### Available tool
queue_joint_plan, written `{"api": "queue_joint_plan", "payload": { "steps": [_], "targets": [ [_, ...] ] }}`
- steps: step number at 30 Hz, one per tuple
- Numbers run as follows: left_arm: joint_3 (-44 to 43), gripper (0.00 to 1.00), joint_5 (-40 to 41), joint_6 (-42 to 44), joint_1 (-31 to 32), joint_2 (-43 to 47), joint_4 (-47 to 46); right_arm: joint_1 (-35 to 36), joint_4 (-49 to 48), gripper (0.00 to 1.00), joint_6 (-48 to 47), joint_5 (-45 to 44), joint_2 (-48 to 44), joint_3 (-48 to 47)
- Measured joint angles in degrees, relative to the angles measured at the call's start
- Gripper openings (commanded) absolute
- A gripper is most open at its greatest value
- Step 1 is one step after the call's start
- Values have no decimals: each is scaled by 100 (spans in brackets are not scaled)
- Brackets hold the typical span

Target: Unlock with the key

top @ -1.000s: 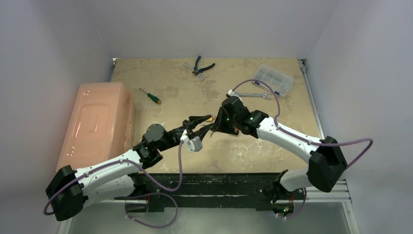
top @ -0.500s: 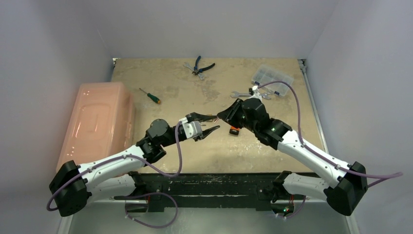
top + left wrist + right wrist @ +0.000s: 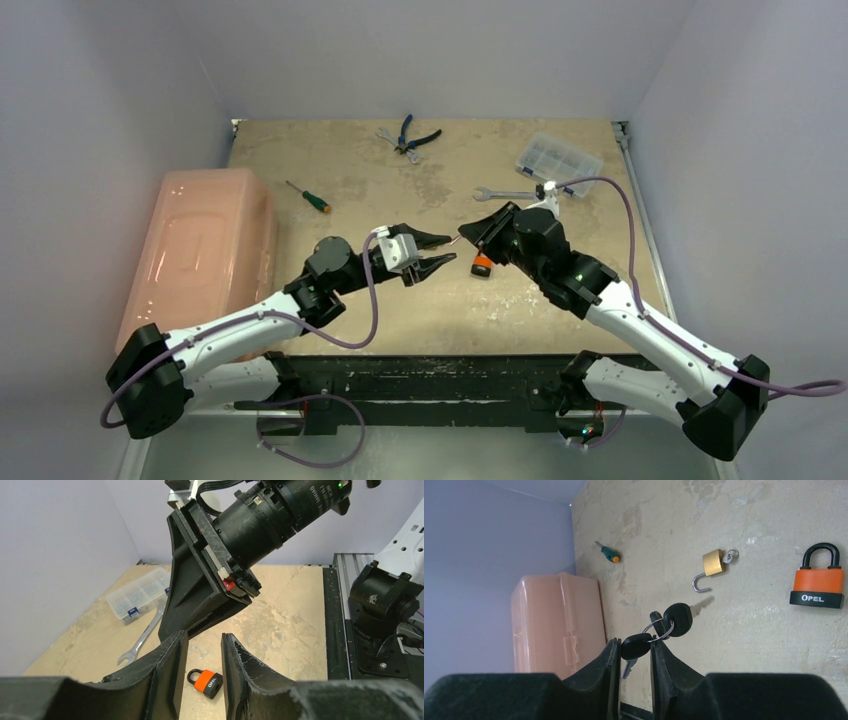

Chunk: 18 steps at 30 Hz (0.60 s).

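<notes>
Right wrist view: right gripper (image 3: 634, 644) jaws clamped on a black-headed key (image 3: 637, 647). A ring (image 3: 654, 628) with more keys hangs off it above the counter (image 3: 749, 625). This view shows the orange padlock (image 3: 817, 582) flat on the counter at right, shackle closed. It also shows a brass padlock (image 3: 712, 562) off to its left, not touching, shackle open, small key in its body. The brass padlock can't be found in the top view.

Top view: orange padlock lies just under the right gripper tip, between the two arms. Left gripper (image 3: 448, 249) points at the right gripper, tips near, not touching.

Left wrist view: left jaws partly open, nothing between them. The orange padlock shows through the gap, on the counter below. The right gripper body fills the upper middle and blocks much of the counter behind.

Around, top view:
- wrench (image 3: 515, 195) and clear organizer (image 3: 558, 160) at far right, behind the right arm
- pliers (image 3: 412, 135) at the far edge
- screwdriver (image 3: 305, 196) far left
- pink box (image 3: 200, 250) along the left side
</notes>
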<state>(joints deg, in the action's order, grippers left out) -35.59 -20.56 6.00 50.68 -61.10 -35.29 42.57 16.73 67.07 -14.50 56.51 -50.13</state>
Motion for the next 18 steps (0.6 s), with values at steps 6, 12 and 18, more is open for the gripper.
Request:
{"api": "queue_joint_plan", "payload": {
  "steps": [6,12,18],
  "targets": [
    [-33,32,81,-44,-2,-214,125,-15,181,0,199,4,-7,0],
    [-52,33,177,-63,-2,-317,168,-15,236,0,293,48,-87,0],
    [-74,51,459,-59,-2,-509,223,-15,236,0,334,52,-179,0]
  ]
}}
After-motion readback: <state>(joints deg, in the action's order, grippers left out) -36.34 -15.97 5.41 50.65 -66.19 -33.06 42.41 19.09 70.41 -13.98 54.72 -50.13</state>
